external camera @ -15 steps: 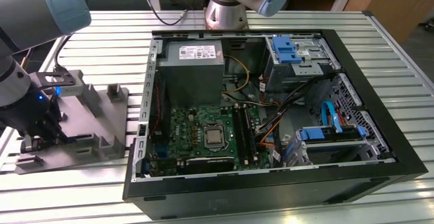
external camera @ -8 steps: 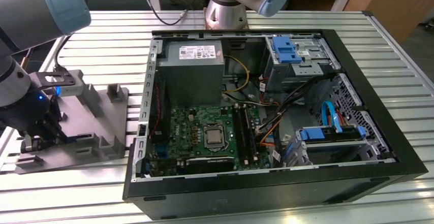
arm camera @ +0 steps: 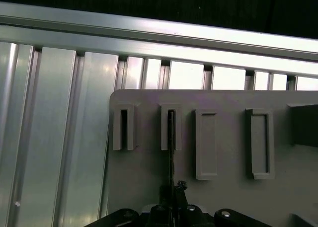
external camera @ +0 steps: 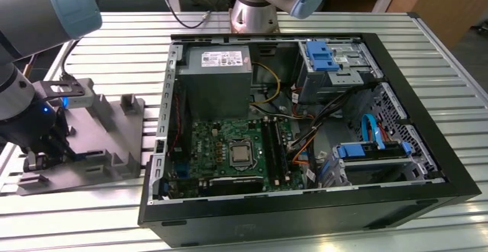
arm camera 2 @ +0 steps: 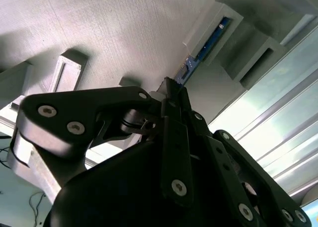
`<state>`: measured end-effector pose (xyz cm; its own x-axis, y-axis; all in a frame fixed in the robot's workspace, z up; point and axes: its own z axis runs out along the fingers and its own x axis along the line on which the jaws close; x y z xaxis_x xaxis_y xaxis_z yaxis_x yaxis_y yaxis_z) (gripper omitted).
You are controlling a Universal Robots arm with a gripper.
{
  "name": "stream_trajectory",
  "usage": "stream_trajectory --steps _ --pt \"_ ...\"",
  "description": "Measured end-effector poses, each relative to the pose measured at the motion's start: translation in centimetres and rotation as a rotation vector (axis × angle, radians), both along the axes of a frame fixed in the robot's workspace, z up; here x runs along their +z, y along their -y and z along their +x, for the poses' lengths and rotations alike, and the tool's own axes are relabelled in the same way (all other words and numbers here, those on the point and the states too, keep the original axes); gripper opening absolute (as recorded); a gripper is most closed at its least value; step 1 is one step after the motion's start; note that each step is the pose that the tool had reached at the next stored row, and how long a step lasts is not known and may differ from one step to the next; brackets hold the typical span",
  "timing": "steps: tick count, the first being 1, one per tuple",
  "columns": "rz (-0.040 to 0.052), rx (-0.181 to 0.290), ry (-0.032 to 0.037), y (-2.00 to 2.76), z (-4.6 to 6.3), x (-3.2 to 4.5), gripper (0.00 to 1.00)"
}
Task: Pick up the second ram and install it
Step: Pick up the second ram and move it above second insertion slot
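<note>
The second ram (arm camera 2: pixel 209 39) is a thin dark blue stick standing on edge in a slot of the grey fixture plate (arm camera 2: pixel 124 33). In the first wrist view the ram (arm camera: pixel 170 137) appears edge-on as a dark line running from its slot down into my fingers. My gripper (arm camera 2: pixel 171 90) is shut on the ram's near end, its black fingers meeting around it. The same grip shows in the first wrist view, where the gripper (arm camera: pixel 171 194) sits over the plate (arm camera: pixel 231 142). In the exterior view my gripper (external camera: pixel 42 158) hangs low over the plate (external camera: pixel 114 143), left of the computer.
An open computer case (external camera: pixel 305 209) lies on the slatted metal table (external camera: pixel 442 63), to the exterior view's right of the plate. Its green motherboard carries long black memory slots (external camera: pixel 276 149). A second arm's base (external camera: pixel 255 12) stands behind the case. The neighbouring plate slot (arm camera: pixel 123 130) is empty.
</note>
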<state>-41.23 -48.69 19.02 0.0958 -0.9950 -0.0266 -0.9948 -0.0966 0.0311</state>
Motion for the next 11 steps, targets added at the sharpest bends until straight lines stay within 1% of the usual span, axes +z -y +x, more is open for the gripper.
stream_trajectory --steps 3,11 --pt "0.001 0.0 0.0002 0.0 0.0 0.49 0.14" --pt "0.0086 0.0 0.0021 0.0 0.0 2.71 0.14"
